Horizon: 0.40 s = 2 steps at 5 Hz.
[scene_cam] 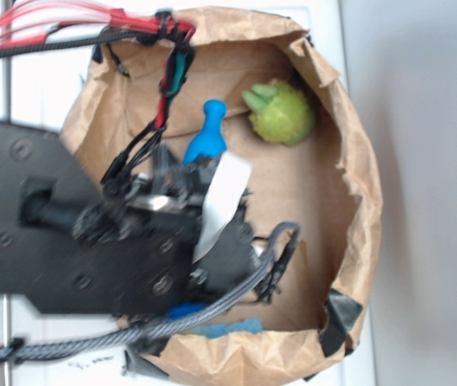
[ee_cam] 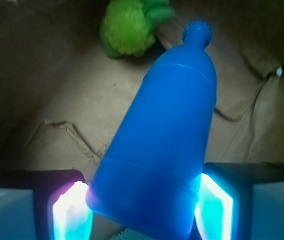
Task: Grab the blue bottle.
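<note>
Your pincer (ee_cam: 142,212) has the blue bottle (ee_cam: 162,145) between its two fingers (ee_cam: 69,215): in the wrist view the wide base of the bottle fills the gap, and both glowing pads sit against its sides, so the pincer is closed onto it. The bottle leans away from you, its narrow neck and cap pointing up and to the right, toward the far wall of the paper bag (ee_cam: 37,75).

From the exterior view you see the same bottle (scene_cam: 206,143) poking out past the black arm (scene_cam: 92,233), neck first, inside the brown bag (scene_cam: 357,185) whose rolled rim rings the whole scene. The arm and its cables cover the bottle's base there.

Just beyond the bottle's neck lies the spiky green ball (ee_cam: 129,27), near it but not touching; in the exterior view the ball (scene_cam: 283,112) rests in the bag's corner. A fuzzy light-blue cloth (scene_cam: 228,328) shows at the bag's near edge, partly under the cables. Nothing stands between the pincer and the bottle
</note>
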Motion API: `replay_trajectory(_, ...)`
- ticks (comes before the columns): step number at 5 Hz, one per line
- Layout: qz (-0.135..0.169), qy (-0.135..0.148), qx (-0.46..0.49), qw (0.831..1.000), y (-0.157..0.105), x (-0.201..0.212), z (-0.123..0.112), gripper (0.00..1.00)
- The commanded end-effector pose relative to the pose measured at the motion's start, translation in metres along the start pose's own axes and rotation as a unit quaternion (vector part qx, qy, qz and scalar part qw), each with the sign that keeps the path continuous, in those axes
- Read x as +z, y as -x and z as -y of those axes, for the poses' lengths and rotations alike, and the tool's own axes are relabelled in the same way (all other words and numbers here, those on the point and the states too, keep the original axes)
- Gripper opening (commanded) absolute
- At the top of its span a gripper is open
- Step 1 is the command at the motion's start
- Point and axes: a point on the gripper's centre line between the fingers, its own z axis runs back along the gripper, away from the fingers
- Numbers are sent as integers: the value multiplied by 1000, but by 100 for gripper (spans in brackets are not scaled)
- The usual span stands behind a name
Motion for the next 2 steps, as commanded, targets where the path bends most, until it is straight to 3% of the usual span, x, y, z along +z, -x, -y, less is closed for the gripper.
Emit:
replay_trajectory(1,-22,-23,14,999,-36,34,2,0)
replay_trajectory(2,-28,-24,-8,999,-35,42,-3,0)
